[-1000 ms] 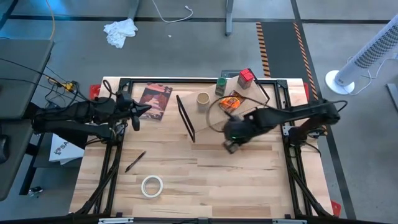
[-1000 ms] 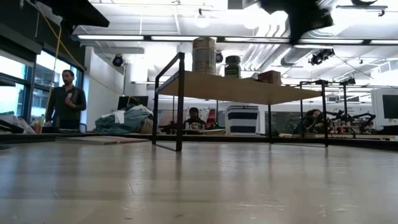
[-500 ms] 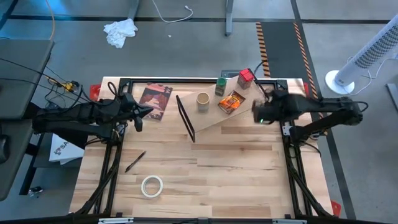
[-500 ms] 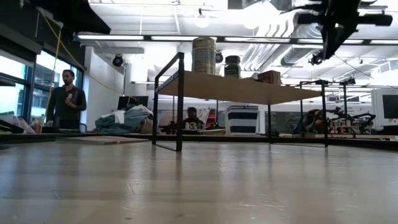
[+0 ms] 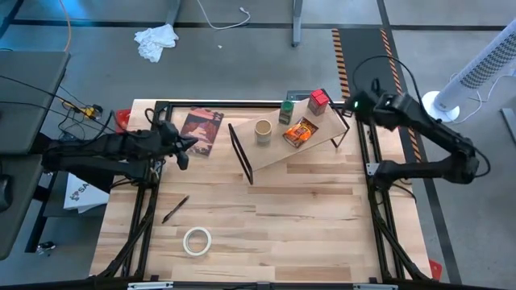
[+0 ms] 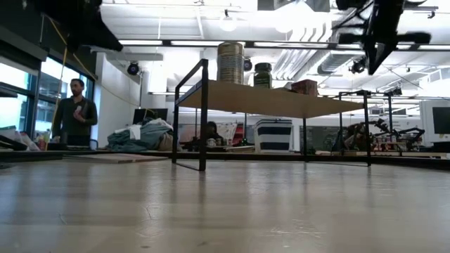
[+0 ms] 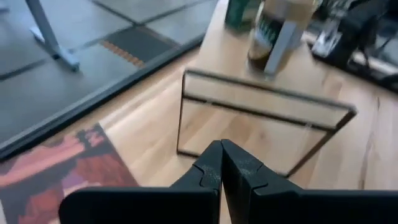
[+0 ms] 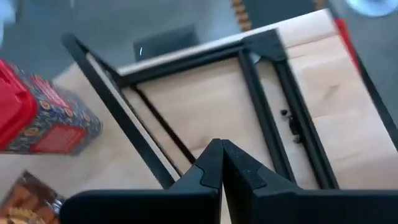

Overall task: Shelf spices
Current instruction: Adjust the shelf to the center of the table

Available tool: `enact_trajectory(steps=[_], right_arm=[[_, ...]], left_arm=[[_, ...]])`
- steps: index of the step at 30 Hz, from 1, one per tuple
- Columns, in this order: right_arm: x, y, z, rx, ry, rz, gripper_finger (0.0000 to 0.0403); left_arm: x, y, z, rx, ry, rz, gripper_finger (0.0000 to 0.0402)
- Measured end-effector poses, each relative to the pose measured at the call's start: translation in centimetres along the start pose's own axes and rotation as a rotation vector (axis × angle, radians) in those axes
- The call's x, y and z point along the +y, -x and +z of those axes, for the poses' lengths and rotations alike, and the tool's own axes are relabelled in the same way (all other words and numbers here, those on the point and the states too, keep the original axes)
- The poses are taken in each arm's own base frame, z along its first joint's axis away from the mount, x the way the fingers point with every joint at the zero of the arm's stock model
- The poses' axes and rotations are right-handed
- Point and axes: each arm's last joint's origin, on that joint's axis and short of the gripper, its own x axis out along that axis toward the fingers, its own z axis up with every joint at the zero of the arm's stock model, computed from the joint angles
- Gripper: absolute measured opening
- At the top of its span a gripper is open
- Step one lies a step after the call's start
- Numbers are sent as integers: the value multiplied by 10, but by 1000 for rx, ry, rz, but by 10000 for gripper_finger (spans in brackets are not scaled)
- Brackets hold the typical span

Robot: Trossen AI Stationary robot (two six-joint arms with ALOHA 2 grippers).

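Observation:
The shelf [image 5: 290, 141] stands at the table's far middle on its thin black legs, with its light board slanting across the table. On the board stand the tan-lidded jar [image 5: 263, 129], the green-lidded jar [image 5: 286, 111] and the red tin [image 5: 319, 100]. The orange-brown packet [image 5: 300, 133] lies flat on it. The low view shows the tan-lidded jar [image 6: 230, 63], the green-lidded jar [image 6: 263, 76] and the red tin [image 6: 305, 86] on top. My right gripper [image 8: 221, 163] is shut and empty, above the shelf's right end near the far right corner [image 5: 355, 105]. My left gripper [image 7: 221, 165] is shut and empty, left of the shelf [image 5: 187, 143].
A dark maroon booklet [image 5: 201, 129] lies under my left gripper's reach at the far left. A pen [image 5: 175, 209] and a white tape roll [image 5: 197, 240] lie on the near left. The near middle and near right of the table [image 5: 322, 234] are bare wood. A person [image 6: 74, 112] stands in the room behind.
My right gripper has swung from the near side of the shelf, over the table's middle, toward the far right corner past the shelf's right end. The spices and the shelf have stayed in place.

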Motion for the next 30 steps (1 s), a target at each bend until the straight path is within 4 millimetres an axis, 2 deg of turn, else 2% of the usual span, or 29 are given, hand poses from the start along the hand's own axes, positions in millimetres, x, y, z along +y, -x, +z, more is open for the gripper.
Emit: enact_trajectory(steps=[4,7,11,16,22,30], right_arm=[[-2,-22,22,144,92,63,0],[-2,-36,31,227,161,91,0],[4,-52,35,295,250,113,0],[14,-67,35,360,328,150,0],[19,-69,32,386,372,180,0],[28,-57,13,446,443,184,0]], left_arm=[[-4,-8,-4,73,-32,-12,0],[-6,-15,-8,128,-62,10,0],[-9,-30,-21,178,-75,38,0],[-13,-50,-44,224,15,0,0],[-14,-59,-57,265,107,-20,0],[-14,-59,-57,256,98,-21,0]])
